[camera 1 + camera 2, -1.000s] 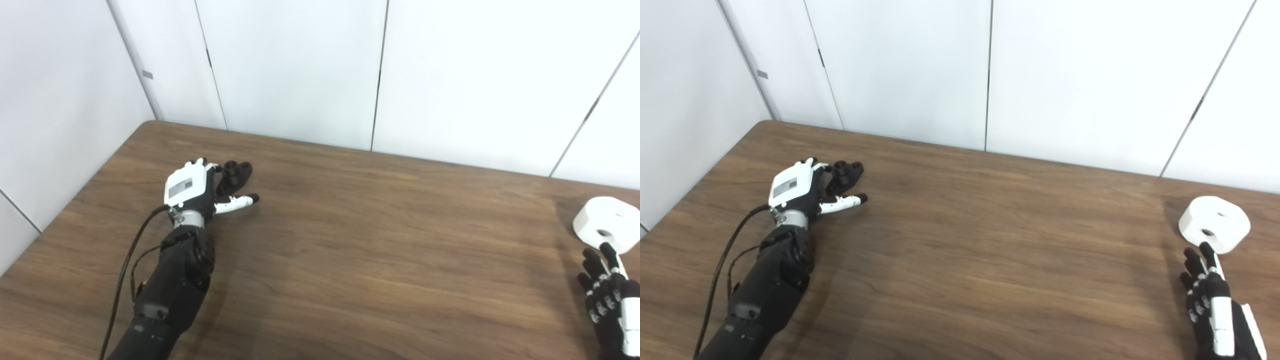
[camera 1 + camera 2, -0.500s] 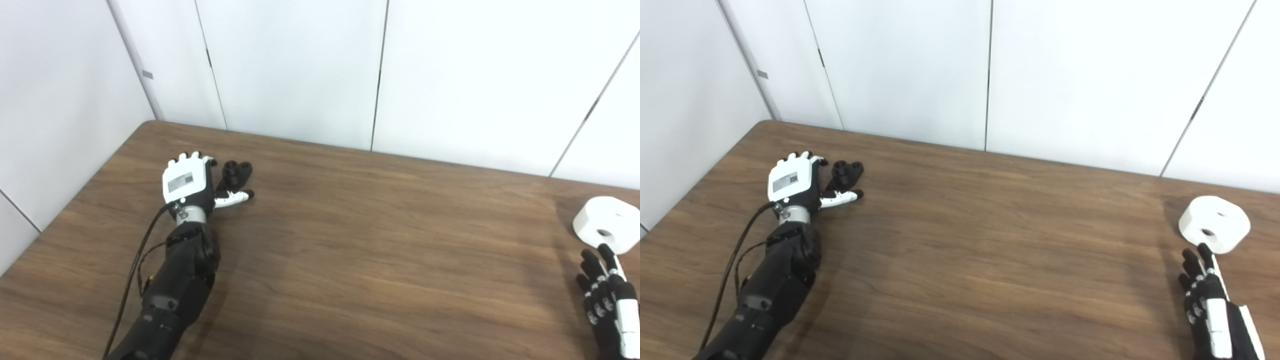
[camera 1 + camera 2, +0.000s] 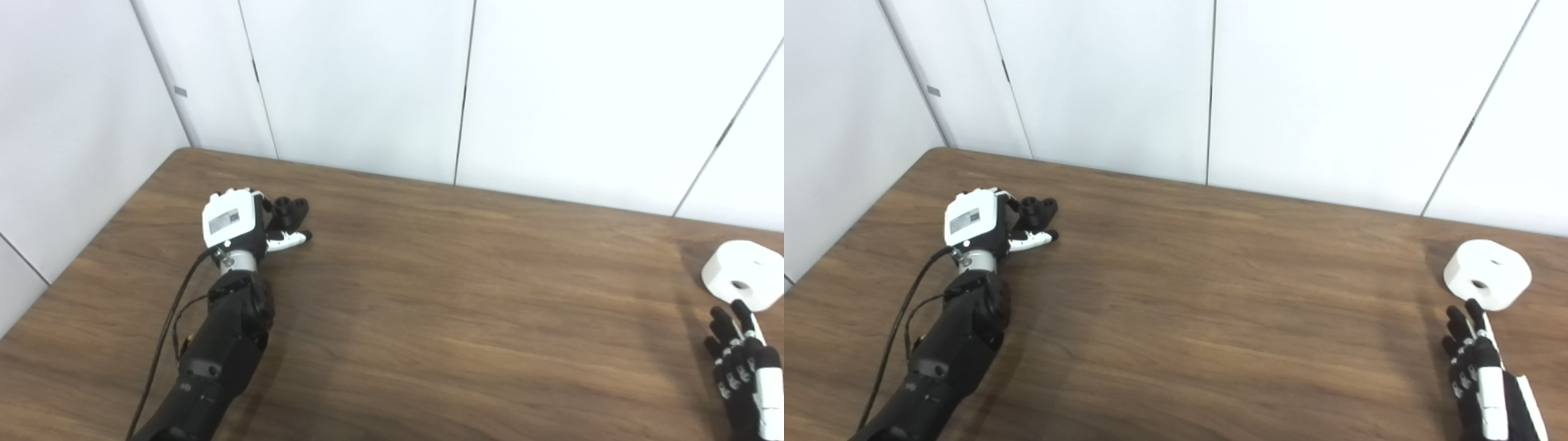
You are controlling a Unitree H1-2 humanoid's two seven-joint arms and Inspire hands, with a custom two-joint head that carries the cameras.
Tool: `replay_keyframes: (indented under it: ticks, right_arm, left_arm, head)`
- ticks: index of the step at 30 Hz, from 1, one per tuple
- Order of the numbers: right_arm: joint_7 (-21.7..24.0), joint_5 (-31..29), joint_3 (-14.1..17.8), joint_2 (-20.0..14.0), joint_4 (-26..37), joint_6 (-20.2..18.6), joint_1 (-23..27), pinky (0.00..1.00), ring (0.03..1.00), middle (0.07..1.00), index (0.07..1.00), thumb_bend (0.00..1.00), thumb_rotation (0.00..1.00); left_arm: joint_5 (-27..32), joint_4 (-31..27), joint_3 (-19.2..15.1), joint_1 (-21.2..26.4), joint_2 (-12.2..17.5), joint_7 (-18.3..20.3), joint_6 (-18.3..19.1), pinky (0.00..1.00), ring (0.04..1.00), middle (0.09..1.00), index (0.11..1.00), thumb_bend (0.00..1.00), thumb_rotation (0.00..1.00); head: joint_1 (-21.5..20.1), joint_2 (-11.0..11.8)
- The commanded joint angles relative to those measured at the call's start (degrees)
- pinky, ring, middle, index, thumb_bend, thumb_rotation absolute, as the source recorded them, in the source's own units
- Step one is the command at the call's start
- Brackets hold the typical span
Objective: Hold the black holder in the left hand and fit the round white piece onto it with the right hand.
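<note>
The black holder (image 3: 291, 209) lies on the wooden table (image 3: 441, 294) at the far left. My left hand (image 3: 235, 223) is right beside it, its white back facing up. The fingers bend down on the holder's left side, and the thumb (image 3: 289, 239) reaches out just in front of it. The holder rests on the table, not lifted. The round white piece (image 3: 742, 282), with a hole in its side, sits at the right edge. My right hand (image 3: 1479, 367) is a little in front of it, open, its fingers stretched toward it without touching.
White wall panels (image 3: 367, 86) stand close behind the table's far edge and along its left side. A black cable (image 3: 168, 324) runs along my left forearm. The table's left edge is near the left arm.
My left hand has shifted slightly and tipped forward, its fingers bending down beside the holder and the thumb drawing in. My right hand has stayed almost still by the white piece.
</note>
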State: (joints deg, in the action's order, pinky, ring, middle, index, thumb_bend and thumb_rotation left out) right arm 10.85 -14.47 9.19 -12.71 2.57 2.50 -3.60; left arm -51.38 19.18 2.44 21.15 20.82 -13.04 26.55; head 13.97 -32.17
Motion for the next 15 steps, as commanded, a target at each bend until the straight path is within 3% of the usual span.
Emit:
replay_keyframes:
  ticks: [1, 5, 15]
  right_arm:
    - [0.38, -0.33, -1.15, 1.51, -1.15, -0.33, -2.74, 1.00, 1.000, 0.965, 1.000, 0.61, 0.93]
    - [0.58, -0.62, -1.22, 1.42, -1.07, -0.30, -2.78, 1.00, 1.000, 0.968, 1.000, 0.62, 0.93]
    - [0.91, -0.40, -1.56, 1.02, -0.95, -0.17, -2.79, 1.00, 1.000, 0.970, 1.000, 0.64, 0.93]
  left_arm:
    - [0.12, -1.39, -0.16, 2.88, 0.94, -2.44, 0.19, 0.95, 0.895, 0.822, 0.590, 0.85, 0.38]
    - [0.68, -1.37, -0.12, 2.70, 0.92, -3.51, 0.02, 0.91, 0.869, 0.789, 0.558, 0.84, 0.30]
    - [1.18, -0.48, 1.17, 2.61, 1.45, -4.50, 0.08, 0.89, 0.863, 0.785, 0.552, 0.85, 0.26]
  head:
    - [0.03, -0.02]
    - [0.14, -0.34]
    - [-0.06, -0.33]
